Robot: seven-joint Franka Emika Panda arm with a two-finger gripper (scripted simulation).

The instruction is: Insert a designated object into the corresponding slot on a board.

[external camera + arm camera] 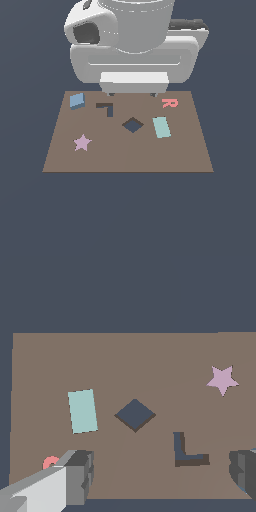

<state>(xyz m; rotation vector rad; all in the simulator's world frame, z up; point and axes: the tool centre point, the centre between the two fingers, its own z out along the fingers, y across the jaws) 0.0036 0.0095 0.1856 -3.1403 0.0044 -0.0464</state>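
diamond slot (132,124) vacant; block (77,101) apart

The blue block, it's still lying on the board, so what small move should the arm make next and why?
Probably shift the open gripper over the blue block and lower. The block lies untouched at the board's far corner on the exterior view's left, and the diamond slot is empty.

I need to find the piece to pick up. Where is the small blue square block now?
In the exterior view the small blue square block lies near the brown board's far corner on that view's left, beside the dark L-shaped cut-out.
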